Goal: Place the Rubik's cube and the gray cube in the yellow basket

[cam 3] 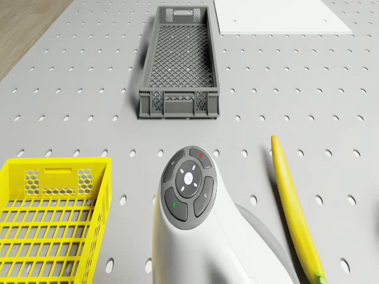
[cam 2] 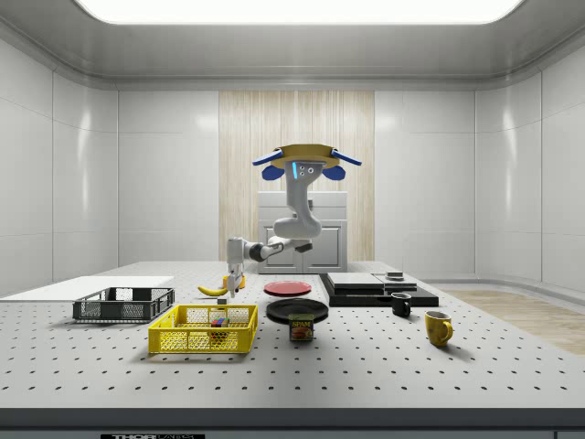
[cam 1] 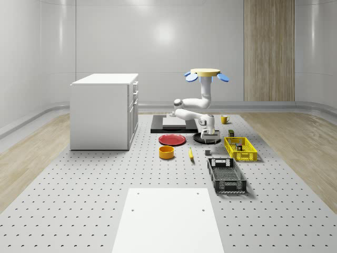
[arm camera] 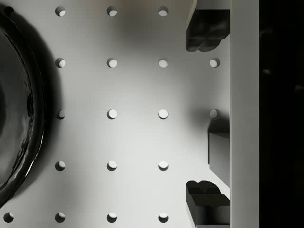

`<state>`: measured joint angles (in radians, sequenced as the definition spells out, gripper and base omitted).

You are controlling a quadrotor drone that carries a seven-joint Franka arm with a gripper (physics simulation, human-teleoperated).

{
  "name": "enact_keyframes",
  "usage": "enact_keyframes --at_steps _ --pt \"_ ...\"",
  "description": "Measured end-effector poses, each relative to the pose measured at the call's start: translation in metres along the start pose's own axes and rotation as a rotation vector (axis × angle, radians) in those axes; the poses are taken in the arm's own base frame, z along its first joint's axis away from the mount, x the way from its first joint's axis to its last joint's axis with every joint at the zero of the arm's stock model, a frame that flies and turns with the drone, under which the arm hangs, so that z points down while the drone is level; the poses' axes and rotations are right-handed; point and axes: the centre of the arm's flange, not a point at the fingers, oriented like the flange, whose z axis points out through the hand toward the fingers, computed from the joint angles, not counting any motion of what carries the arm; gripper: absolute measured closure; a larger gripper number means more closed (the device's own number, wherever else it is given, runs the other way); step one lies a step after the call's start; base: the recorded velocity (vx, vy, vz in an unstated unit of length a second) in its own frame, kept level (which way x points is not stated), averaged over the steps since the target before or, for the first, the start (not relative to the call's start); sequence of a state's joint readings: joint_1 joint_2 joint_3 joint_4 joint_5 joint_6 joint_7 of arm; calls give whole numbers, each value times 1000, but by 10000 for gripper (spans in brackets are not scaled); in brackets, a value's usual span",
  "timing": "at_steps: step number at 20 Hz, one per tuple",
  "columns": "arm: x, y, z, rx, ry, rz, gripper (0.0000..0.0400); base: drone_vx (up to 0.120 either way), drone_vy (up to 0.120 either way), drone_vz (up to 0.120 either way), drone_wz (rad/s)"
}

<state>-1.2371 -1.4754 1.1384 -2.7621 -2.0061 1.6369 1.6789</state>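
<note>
The drone (cam 1: pixel 206 74) hovers over the table's far middle, its arm bent down. My gripper (cam 1: pixel 208 133) hangs low beside the black plate (cam 1: pixel 199 138), also seen as gripper (cam 2: pixel 235 291). In the wrist view the gripper (arm camera: pixel 206 114) is open, its fingers (arm camera: pixel 206 28) wide apart. The gray cube (arm camera: pixel 219 154) lies on the table below, between them and nearer one finger. The same gray cube (cam 1: pixel 207 153) is small in the whole-scene view. The Rubik's cube (cam 2: pixel 218 322) sits inside the yellow basket (cam 2: pixel 203 340), which stands beside the gripper as yellow basket (cam 1: pixel 240 149) and yellow basket (cam 3: pixel 53 219).
A gray basket (cam 1: pixel 226 175) stands nearer the camera. A banana (cam 1: pixel 190 153), an orange bowl (cam 1: pixel 166 152) and a red plate (cam 1: pixel 172 139) lie toward the whole-scene view's left. A can (cam 2: pixel 302 327), two mugs (cam 2: pixel 438 327), a black tray (cam 1: pixel 168 124) and a white cabinet (cam 1: pixel 102 110) are around.
</note>
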Motion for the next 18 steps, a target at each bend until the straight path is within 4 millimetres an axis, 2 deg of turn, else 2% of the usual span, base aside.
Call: enact_keyframes --at_steps 6,14,18 --pt "0 0 0 0 0 0 0 7 -120 0 0" --pt "0 0 0 0 0 0 0 120 0 0 0" --pt "0 0 0 0 0 0 0 80 -60 0 0"
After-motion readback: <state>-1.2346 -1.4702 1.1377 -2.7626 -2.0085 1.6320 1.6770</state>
